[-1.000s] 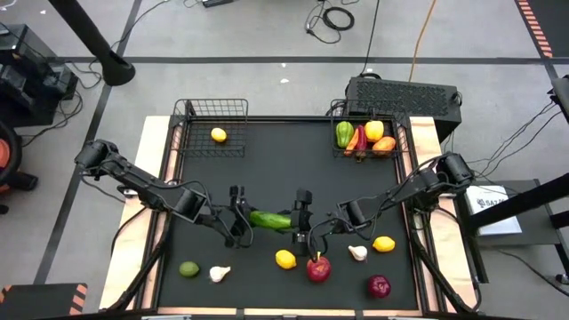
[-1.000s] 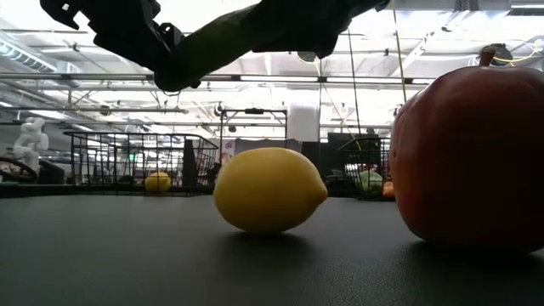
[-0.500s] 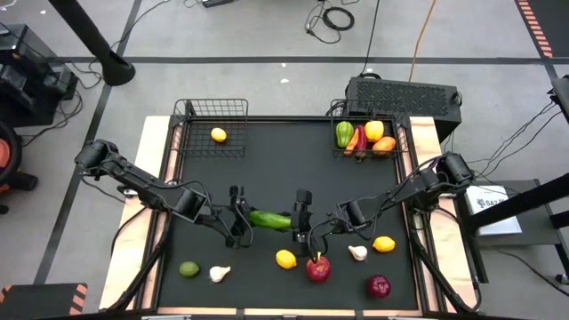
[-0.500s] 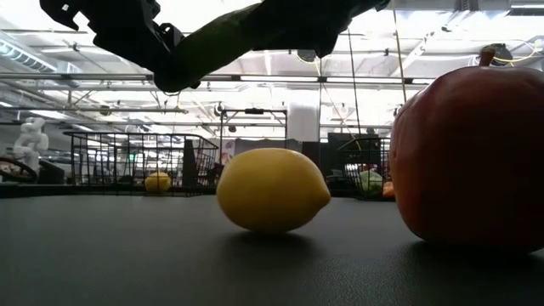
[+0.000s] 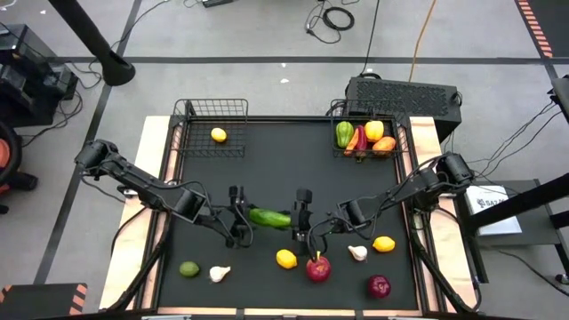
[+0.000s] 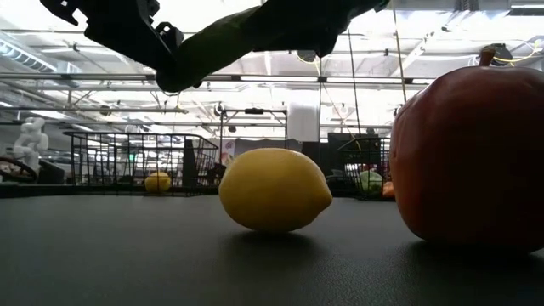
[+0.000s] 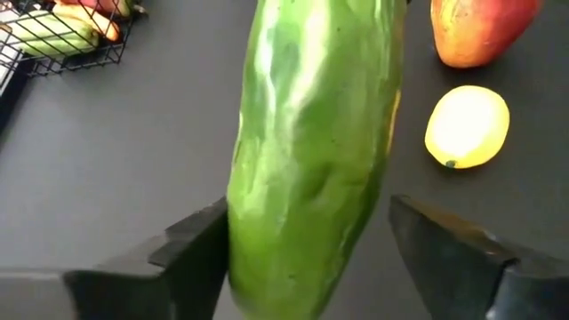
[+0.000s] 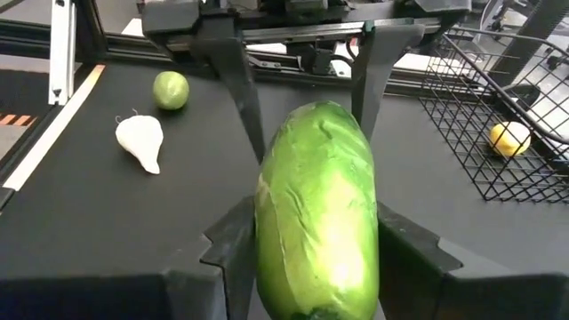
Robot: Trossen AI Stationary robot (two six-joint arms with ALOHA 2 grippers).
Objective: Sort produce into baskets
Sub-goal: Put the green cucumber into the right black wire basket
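A green cucumber (image 5: pixel 269 218) hangs above the table's middle between my two grippers. My left gripper (image 5: pixel 238 216) is at its left end and my right gripper (image 5: pixel 300 220) at its right end, both shut on it. In the low view the cucumber (image 6: pixel 246 34) is a dark shape overhead. The left wire basket (image 5: pixel 212 107) holds one lemon (image 5: pixel 218 135). The right wire basket (image 5: pixel 396 151) holds peppers and a red chili (image 5: pixel 360 140). A lime (image 5: pixel 188 268), two garlics (image 5: pixel 219 274) (image 5: pixel 357 252), two lemons (image 5: pixel 286 259) (image 5: pixel 384 244), an apple and a red onion lie on the mat near the front. My left gripper pinches the cucumber's left end (image 7: pixel 267 249) between its two fingers (image 7: pixel 196 253), level, coming from the table's left and pointing along it. My right gripper pinches the cucumber's right end (image 8: pixel 311 258) between its two fingers (image 8: pixel 233 244), level, coming from the table's right. The cucumber lies about level, clear of the table.
A black perforated box (image 5: pixel 404 93) stands behind the right basket. The lemon (image 6: pixel 274 189) and the red apple (image 6: pixel 467 153) lie just in front of and below the grippers. The far middle of the mat (image 5: pixel 284 151) is bare.
Both grippers have stayed where they were with the cucumber between them. The lemon near the front has crept slightly toward the table's right.
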